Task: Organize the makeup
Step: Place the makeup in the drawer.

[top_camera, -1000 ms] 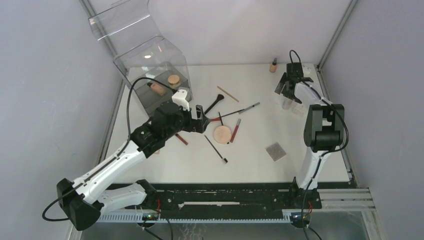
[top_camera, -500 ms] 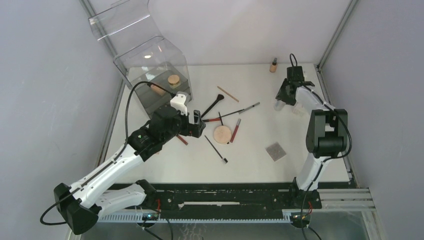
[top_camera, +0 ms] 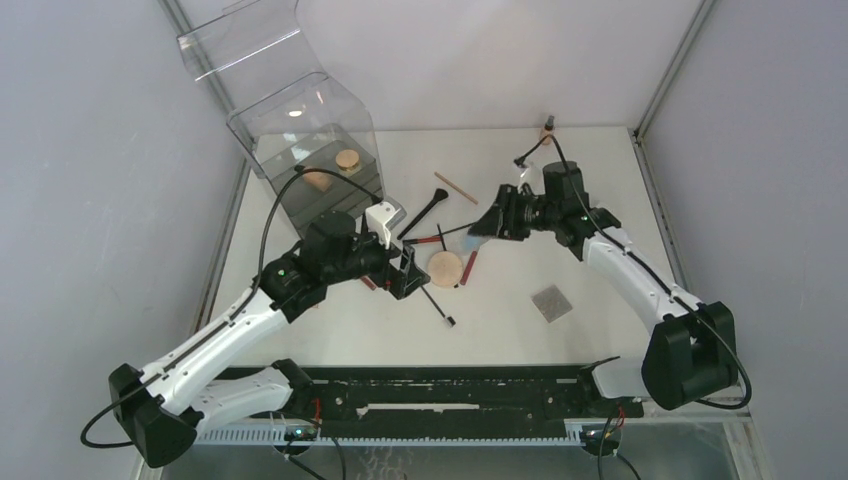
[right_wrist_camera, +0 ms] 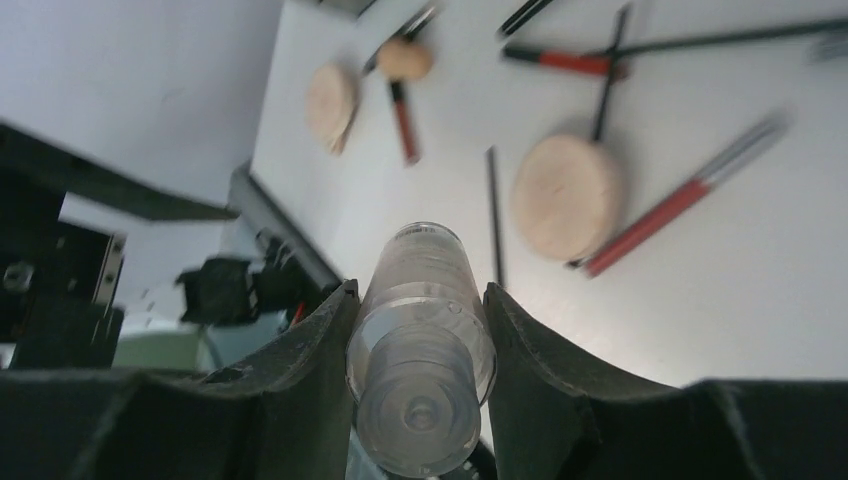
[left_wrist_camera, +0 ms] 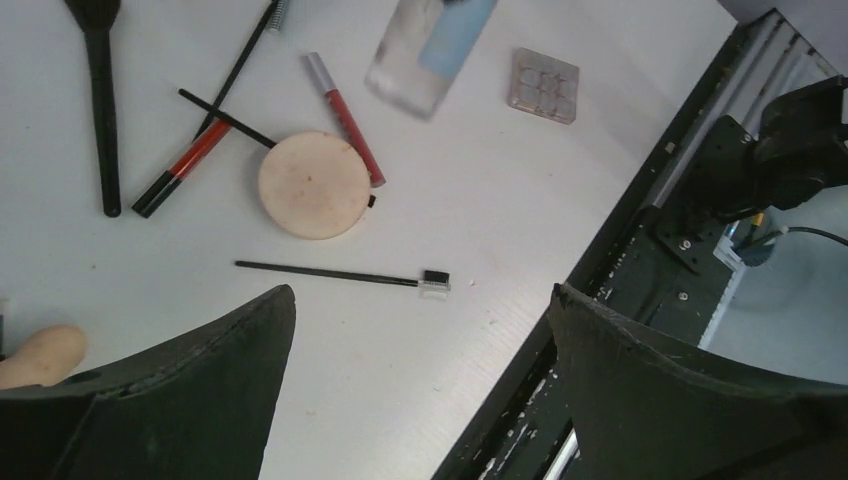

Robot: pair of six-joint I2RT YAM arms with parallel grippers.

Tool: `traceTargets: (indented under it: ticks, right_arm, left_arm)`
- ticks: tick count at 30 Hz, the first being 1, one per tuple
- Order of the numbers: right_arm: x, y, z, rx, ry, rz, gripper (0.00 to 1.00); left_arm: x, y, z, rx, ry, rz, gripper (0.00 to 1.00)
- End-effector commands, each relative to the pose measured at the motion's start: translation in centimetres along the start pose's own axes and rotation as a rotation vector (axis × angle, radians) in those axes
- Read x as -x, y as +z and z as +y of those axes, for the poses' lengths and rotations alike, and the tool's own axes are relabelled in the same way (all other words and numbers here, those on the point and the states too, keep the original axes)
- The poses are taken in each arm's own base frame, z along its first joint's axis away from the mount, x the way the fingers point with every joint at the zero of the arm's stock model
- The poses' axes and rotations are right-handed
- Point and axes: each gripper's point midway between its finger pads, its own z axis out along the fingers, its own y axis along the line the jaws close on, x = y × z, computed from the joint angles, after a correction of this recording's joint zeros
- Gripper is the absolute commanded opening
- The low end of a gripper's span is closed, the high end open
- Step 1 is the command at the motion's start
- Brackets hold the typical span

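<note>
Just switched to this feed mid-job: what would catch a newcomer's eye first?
The right gripper is shut on a clear bottle, held over mid-table. Near it, brushes and red lip tubes lie scattered around a round tan compact, with the left gripper open beside them.

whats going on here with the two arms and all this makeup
Two robot arms are tidying scattered makeup. The right gripper is shut on a clear bottle, holding it in the air above the middle of the table. The left gripper hangs open over a round tan compact and a thin black brush. Most pieces lie loose; a couple sit in the clear box.
</note>
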Motion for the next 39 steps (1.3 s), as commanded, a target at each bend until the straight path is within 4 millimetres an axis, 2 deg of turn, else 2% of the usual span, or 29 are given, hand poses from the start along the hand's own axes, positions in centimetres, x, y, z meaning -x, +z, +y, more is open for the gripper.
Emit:
traceTargets:
  ticks: [1, 6, 13, 17, 19, 25, 26, 27, 29, 31, 34, 37, 39]
  right_arm:
    - [-3.6, -0.9, 6.6, 0.290, -0.034, 0.145, 0.17]
    - [-5.9, -1.9, 9.9, 0.444, -0.051, 0.246, 0.17]
    - [-6.9, -2.5, 12.3, 0.531, -0.091, 0.282, 0.18]
    - [-7.3, -2.6, 13.0, 0.548, -0.098, 0.299, 0.19]
    - [-7.4, -2.4, 13.0, 0.540, -0.095, 0.297, 0.20]
    - [-7.3, -1.4, 12.3, 0.515, -0.057, 0.309, 0.21]
    - [-7.2, -1.2, 12.0, 0.501, -0.049, 0.303, 0.24]
    - [-7.1, -1.0, 11.7, 0.482, -0.039, 0.297, 0.32]
    - [-6.5, -0.6, 10.7, 0.434, -0.012, 0.275, 0.59]
    - [-5.3, -0.5, 8.9, 0.344, 0.040, 0.222, 0.74]
    - [-1.8, -2.0, 4.3, 0.159, 0.185, 0.079, 0.81]
    - [1.7, -5.7, 0.3, 0.067, 0.293, -0.117, 0.82]
    - [3.4, -8.5, -2.0, -0.001, 0.325, -0.247, 0.82]
  left_arm:
    - [3.6, -0.1, -2.0, -0.092, 0.052, -0.116, 1.00]
    - [2.8, 1.4, -4.1, -0.193, 0.088, -0.061, 1.00]
    - [2.1, 3.0, -4.4, -0.207, 0.066, -0.024, 0.98]
    - [2.4, 3.0, -4.9, -0.236, 0.062, -0.035, 0.92]
    - [2.3, 3.2, -4.9, -0.237, 0.059, -0.027, 0.85]
    - [2.1, 3.8, -5.9, -0.292, 0.020, 0.010, 0.40]
    - [2.1, 3.8, -5.9, -0.294, 0.012, 0.015, 0.31]
    - [2.1, 3.8, -5.9, -0.287, 0.007, 0.017, 0.22]
    - [2.3, 3.8, -5.3, -0.252, 0.001, 0.010, 0.03]
    - [2.6, 3.7, -4.1, -0.174, -0.018, -0.007, 0.00]
    - [2.7, 3.5, -1.0, -0.030, -0.096, -0.010, 0.00]
    - [2.8, 2.8, 2.0, 0.072, -0.213, -0.016, 0.00]
    - [3.3, 1.8, 5.3, 0.221, -0.300, -0.051, 0.00]
